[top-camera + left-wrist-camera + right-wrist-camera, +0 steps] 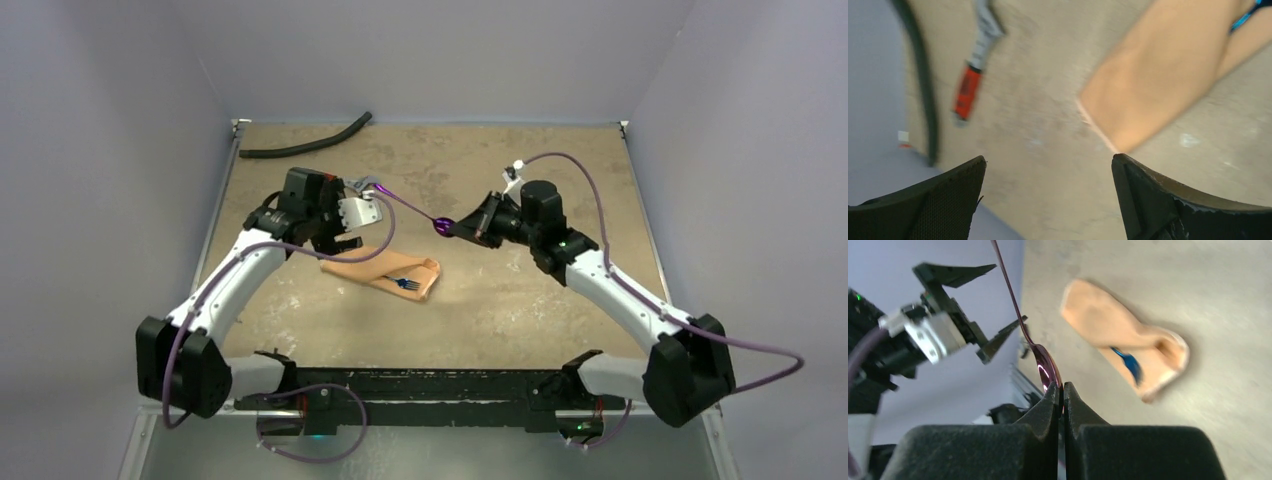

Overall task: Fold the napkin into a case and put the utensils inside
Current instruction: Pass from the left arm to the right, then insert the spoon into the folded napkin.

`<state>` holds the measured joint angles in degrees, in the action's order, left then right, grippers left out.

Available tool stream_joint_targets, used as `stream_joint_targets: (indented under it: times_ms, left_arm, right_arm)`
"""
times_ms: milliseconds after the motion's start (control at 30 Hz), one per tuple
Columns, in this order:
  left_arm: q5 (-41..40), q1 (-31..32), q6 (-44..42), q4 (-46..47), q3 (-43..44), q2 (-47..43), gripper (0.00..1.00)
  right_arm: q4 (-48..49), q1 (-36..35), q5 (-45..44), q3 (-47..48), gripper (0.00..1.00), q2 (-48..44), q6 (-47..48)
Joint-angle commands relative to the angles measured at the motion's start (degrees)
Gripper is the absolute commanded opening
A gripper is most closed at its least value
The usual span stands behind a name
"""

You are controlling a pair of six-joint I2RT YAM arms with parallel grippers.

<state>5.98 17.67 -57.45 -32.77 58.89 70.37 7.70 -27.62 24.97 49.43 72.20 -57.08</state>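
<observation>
Pinching the purple spoon (1044, 365) by its bowl, your right gripper (1060, 387) is clamped tight, holding it aloft. Stiff, light and probably slippery, it may swivel. Your left gripper (1048, 162) hangs spread near the soft case (385, 270), which lies between the arms with the fork (408, 285) inside.

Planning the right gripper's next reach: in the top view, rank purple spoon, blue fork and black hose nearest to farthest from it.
1. purple spoon, pinched in the right gripper itself.
2. blue fork, in the folded napkin, nearer the bases.
3. black hose, far left corner.
</observation>
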Motion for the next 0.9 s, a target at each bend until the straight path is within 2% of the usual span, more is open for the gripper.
stream_joint_targets:
  times_ms: [0,167,367,700,800,867]
  left_arm:
    - [3.5,-1.7,20.9,-11.2,2.5,6.3,0.95]
    - [5.7,-5.4,30.9,-10.1,5.3,14.3,0.85]
    - [8.4,-9.4,34.3,-6.3,5.1,17.4,0.66]
    - [8.6,-9.7,37.5,-0.7,2.0,23.0,0.51]
    - [8.3,-9.8,37.6,0.0,1.9,24.3,0.41]
    - [8.0,-9.8,37.6,0.2,1.9,24.6,0.39]
  right_arm:
    - [-15.7,0.3,-3.8,-3.7,0.0,-6.6,9.8]
    - [-23.5,0.6,-5.0,-6.5,0.0,-11.4,11.8]
    - [-28.8,0.6,-6.1,-7.8,0.0,-14.3,12.7]
    - [-28.7,0.7,-2.6,-10.4,0.0,-11.6,14.9]
    - [-26.7,0.6,-2.6,-10.2,0.0,-9.6,16.1]
    - [-25.5,0.7,-2.7,-10.3,0.0,-8.6,16.0]
